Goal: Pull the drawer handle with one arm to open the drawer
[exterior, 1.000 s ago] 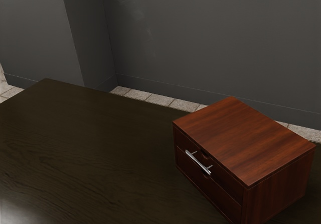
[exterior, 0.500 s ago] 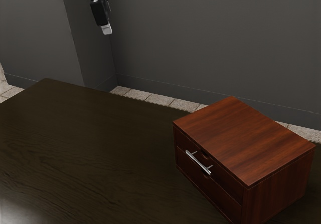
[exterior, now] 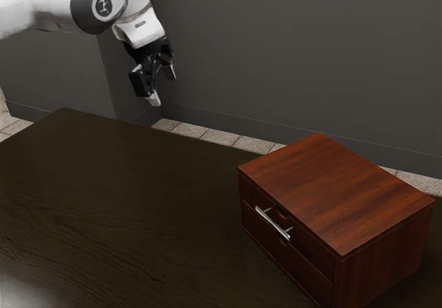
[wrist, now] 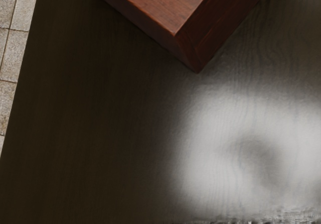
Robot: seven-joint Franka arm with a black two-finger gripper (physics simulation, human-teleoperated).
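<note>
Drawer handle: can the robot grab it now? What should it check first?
1. Handle in plain sight: ok.
2. Drawer shut, ready to be pulled: ok.
3. Fingers open: ok.
4. Fingers at the handle: not ok; they hang high over the table, far toward the exterior view's left.
5. Fingers turned to match the handle: cannot tell.

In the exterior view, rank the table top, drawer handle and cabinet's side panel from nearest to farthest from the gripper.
From the gripper:
1. Table top, below it.
2. Drawer handle, on the front of the cabinet.
3. Side panel, at the exterior view's lower right.
</note>
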